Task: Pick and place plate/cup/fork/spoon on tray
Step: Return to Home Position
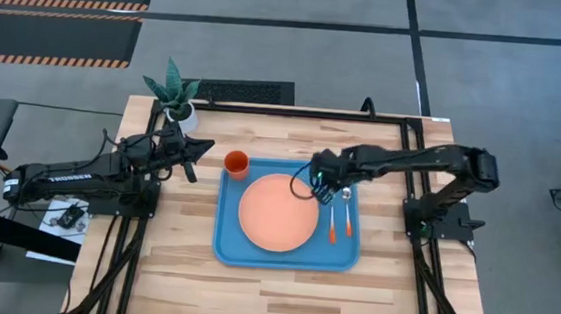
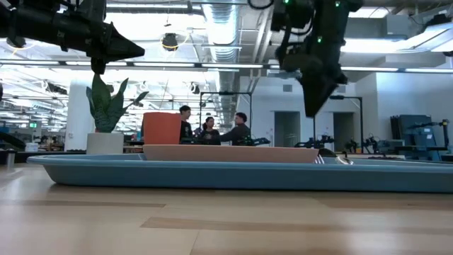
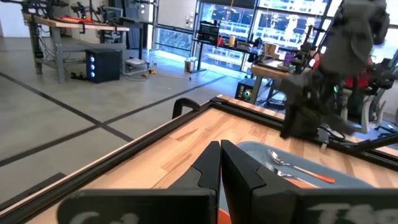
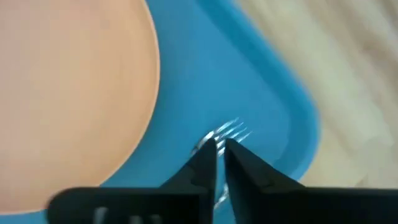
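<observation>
The light-blue tray (image 1: 229,243) lies mid-table. The salmon plate (image 1: 278,211) lies flat on it. The fork (image 1: 334,221) and the spoon (image 1: 347,218) lie side by side on the tray's right part, orange handles toward the near edge. The orange cup (image 1: 237,163) stands upright at the tray's far left corner; on the tray or beside it, I cannot tell. My right gripper (image 1: 323,192) is nearly shut and empty above the tray, over the fork's tines (image 4: 235,129). My left gripper (image 1: 201,151) is shut and empty, above the table left of the cup.
A white pot with a green spiky plant (image 1: 177,99) stands at the table's far left corner, close behind my left gripper. Bare wood (image 1: 279,297) lies between the tray and the near edge. People stand in the room beyond the table (image 2: 212,131).
</observation>
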Controlling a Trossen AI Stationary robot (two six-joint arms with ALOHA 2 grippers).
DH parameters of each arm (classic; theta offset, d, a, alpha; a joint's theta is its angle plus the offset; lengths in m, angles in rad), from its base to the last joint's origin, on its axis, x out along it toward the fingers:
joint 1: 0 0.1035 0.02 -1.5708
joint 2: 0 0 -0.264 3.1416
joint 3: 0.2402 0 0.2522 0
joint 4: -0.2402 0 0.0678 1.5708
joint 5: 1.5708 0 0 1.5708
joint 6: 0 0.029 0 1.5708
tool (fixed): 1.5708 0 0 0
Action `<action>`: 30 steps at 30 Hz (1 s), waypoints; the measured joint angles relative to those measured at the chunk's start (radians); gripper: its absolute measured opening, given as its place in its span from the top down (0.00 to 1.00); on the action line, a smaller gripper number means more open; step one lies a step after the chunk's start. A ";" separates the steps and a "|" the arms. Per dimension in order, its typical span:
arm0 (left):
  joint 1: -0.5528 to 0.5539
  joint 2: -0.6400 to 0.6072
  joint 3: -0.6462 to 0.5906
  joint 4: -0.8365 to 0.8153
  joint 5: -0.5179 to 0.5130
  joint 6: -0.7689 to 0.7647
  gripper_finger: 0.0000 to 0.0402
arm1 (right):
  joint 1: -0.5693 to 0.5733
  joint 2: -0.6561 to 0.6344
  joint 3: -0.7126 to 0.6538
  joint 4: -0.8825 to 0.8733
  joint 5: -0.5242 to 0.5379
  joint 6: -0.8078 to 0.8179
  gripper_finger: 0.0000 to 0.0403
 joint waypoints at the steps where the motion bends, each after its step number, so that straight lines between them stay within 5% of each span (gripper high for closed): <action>1: 0.000 0.000 0.000 0.000 0.000 0.000 1.00 | -0.012 -0.020 0.000 0.007 0.001 -0.041 0.89; 5: 0.000 0.000 0.000 0.000 0.000 0.003 1.00 | -0.077 -0.079 -0.020 0.094 -0.004 -0.197 0.98; 14: 0.000 0.000 0.000 0.003 0.000 0.003 1.00 | -0.255 -0.109 -0.229 0.448 -0.199 -0.491 0.98; 19: 0.011 0.000 0.000 -0.002 0.000 -0.001 1.00 | -0.351 -0.108 -0.324 0.662 -0.209 -0.549 0.98; 30: 0.020 0.000 0.000 -0.018 -0.001 -0.001 1.00 | -0.465 -0.029 -0.435 0.729 -0.182 -0.645 0.98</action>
